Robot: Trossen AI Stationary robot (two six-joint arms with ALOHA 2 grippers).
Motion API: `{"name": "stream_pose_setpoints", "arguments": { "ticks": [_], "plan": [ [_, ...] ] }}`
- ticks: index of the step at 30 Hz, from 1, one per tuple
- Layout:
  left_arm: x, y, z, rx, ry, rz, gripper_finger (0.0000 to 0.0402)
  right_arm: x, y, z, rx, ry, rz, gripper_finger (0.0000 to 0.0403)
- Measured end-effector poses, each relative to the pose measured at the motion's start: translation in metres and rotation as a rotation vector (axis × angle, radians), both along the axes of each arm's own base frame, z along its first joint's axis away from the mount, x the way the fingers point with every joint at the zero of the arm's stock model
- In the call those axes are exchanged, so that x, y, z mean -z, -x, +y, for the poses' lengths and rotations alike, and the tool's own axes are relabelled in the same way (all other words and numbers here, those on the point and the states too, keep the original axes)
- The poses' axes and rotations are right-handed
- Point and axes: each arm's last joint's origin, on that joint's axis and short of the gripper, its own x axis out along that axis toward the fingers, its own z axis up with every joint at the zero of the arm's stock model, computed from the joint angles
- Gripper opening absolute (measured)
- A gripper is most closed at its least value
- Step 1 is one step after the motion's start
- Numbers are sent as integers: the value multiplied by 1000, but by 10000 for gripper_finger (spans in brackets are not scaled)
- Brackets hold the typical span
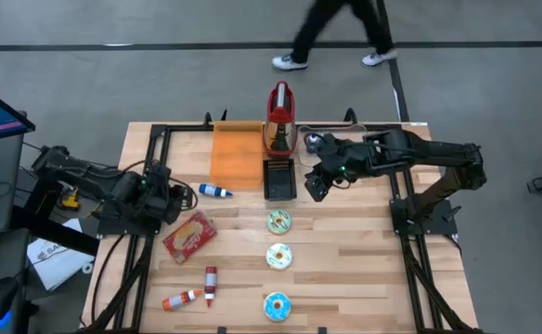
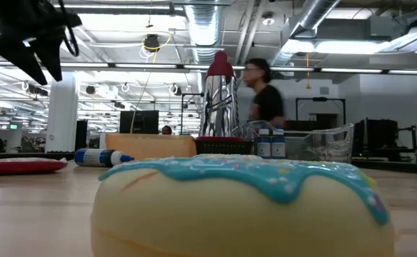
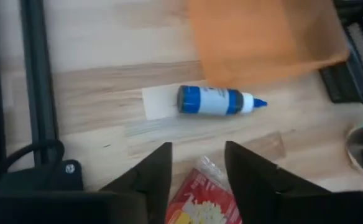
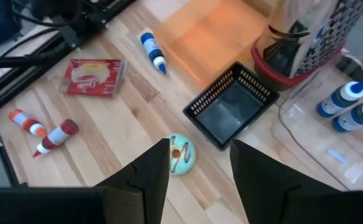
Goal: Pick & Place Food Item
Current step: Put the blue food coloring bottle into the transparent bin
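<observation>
Wood table (image 1: 364, 269) carried red snack packet (image 1: 189, 236) left, blue tube (image 1: 214, 191), three donuts (image 1: 278, 255) centre, black basket (image 1: 279, 179) far.

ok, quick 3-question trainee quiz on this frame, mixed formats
1. True or false: the red snack packet lies flat on the table, not lifted.
2. Multiple choice: what sits directly behind the black mesh basket? A) a blue-capped tube B) a red-topped metal stand C) a laptop
3. Fill in: the left gripper hovers over the packet's edge with its fingers ____.

Key:
1. True.
2. B, the red-topped metal stand.
3. Open; nothing is between them yet. The right gripper is moving, part open, high up to the right of the black basket.
</observation>
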Motion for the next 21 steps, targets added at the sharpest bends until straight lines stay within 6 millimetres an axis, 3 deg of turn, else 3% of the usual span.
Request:
{"name": "stream_pose_setpoints", "arguments": {
  "ticks": [3,8,14,21],
  "plan": [
    [10,-5,8,-49,24,-10,89,-1,-1,7,-14,0,-24,161],
    [44,-17,20,-129,106,-129,9,-4,0,20,-18,19,-64,161],
    [73,-21,41,-283,110,-248,1,-9,6,38,-34,22,-110,161],
    [86,-21,64,-345,106,-294,1,-11,12,55,-49,9,-136,161]
  ]
}}
